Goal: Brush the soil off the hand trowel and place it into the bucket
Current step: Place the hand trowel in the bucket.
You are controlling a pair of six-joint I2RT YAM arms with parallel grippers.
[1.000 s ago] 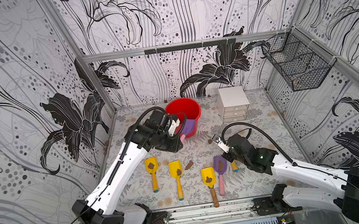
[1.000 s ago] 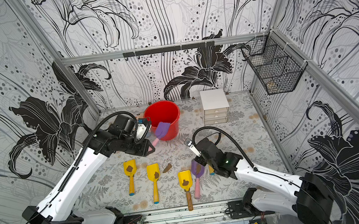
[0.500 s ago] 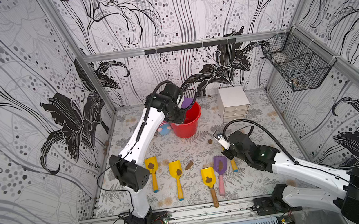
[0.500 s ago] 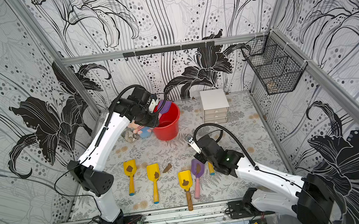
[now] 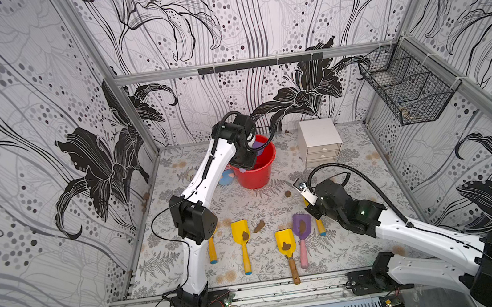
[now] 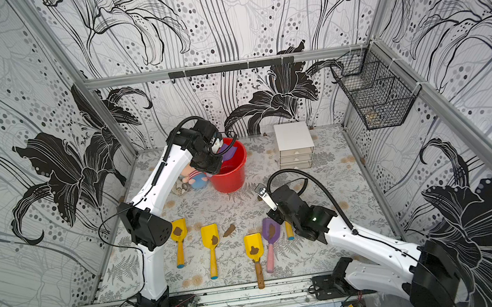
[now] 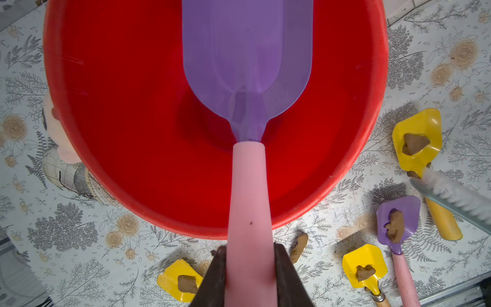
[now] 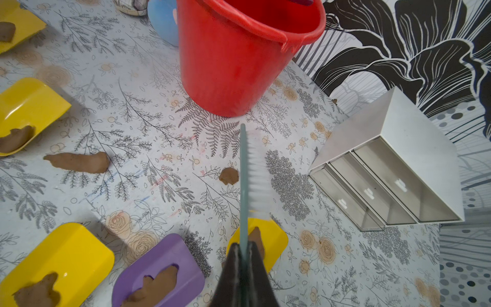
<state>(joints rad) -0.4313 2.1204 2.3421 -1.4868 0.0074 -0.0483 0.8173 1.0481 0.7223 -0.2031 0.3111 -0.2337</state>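
Observation:
My left gripper [image 7: 249,255] is shut on the pink handle of a purple hand trowel [image 7: 247,61]. Its bare blade hangs over the open mouth of the red bucket [image 7: 119,119], and the handle crosses the rim. In both top views the bucket [image 5: 255,175] [image 6: 228,179] stands at the back with the left wrist above it. My right gripper [image 8: 243,248] is shut on a grey brush [image 8: 244,172] with white bristles, low over the table in front of the bucket. Brown soil lies loose on the table [image 8: 78,162] and on other trowels.
Several trowels with soil lie in a row near the front: yellow ones [image 5: 242,235] [image 5: 286,244] and a purple one [image 5: 301,226]. A white drawer box [image 5: 320,141] stands right of the bucket. A blue plush toy [image 6: 194,178] lies to its left. A wire basket [image 5: 408,97] hangs on the right wall.
The left arm has swung back with the purple trowel, from in front of the bucket to over its mouth. The right arm with the brush has shifted only slightly.

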